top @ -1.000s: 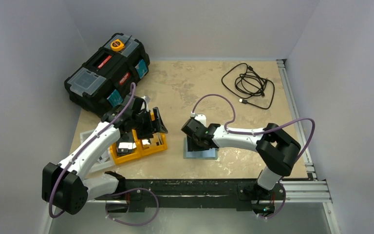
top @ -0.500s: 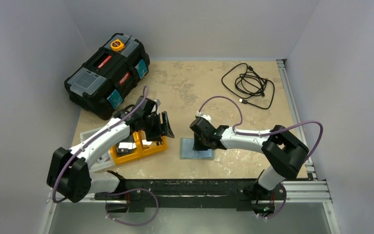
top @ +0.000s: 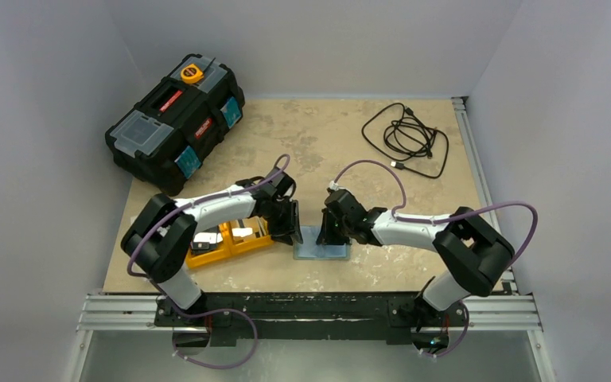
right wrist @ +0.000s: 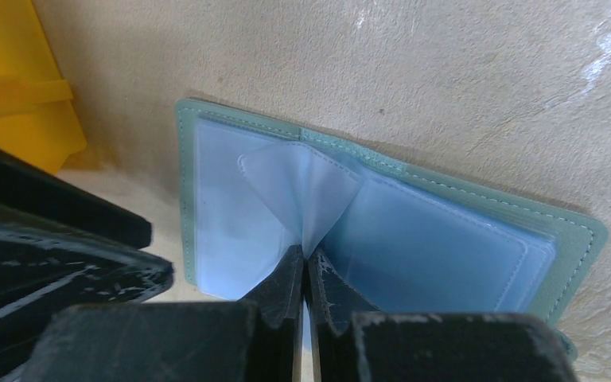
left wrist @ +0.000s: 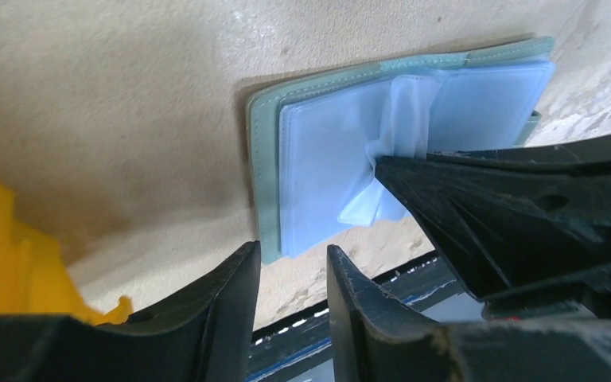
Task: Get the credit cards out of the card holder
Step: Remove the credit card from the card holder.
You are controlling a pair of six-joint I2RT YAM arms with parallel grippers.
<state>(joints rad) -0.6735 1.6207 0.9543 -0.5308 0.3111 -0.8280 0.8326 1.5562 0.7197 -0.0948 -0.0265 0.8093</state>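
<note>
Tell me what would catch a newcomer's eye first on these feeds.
The open grey-green card holder lies flat at the near middle of the table, and the right pincer is shut on one of its clear blue sleeves, holding it up in a peak. The left pincer hovers open just off the holder's left edge, beside the orange tray. At the far left sits a big black toolbox.

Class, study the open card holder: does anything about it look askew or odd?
Yes: one clear sleeve of the card holder is pulled up into a crumpled peak, pinched by the right gripper; the rest lie flat.
</note>
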